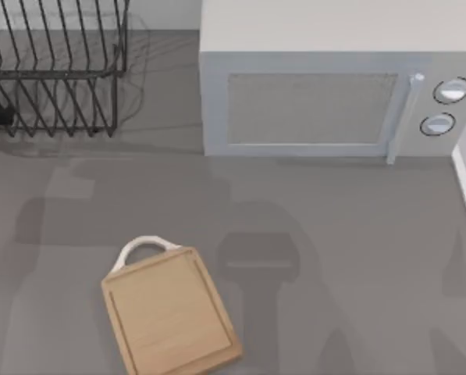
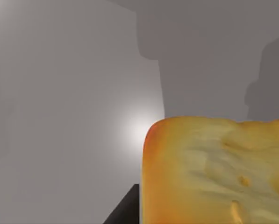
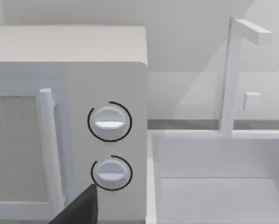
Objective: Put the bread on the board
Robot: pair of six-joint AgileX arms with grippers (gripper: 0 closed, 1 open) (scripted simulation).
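The bread (image 2: 214, 172) looms right up against the left wrist camera, golden with toasted patches, hanging above bare grey table; judging by that closeness it is carried by the left gripper, though whether its fingers pinch it cannot be told. The board (image 1: 170, 312) lies empty at the near edge, left of centre, white loop handle pointing far. So this looks like the carry step: bread lifted, not yet delivered. Next, the left arm needs to bring it over the board's middle, lower it and let go. Behind stand the microwave (image 1: 326, 86) and a wire rack (image 1: 57, 70) at far left. The right gripper faces the microwave's dials (image 3: 109, 121), apparently idle, its grip unreadable.
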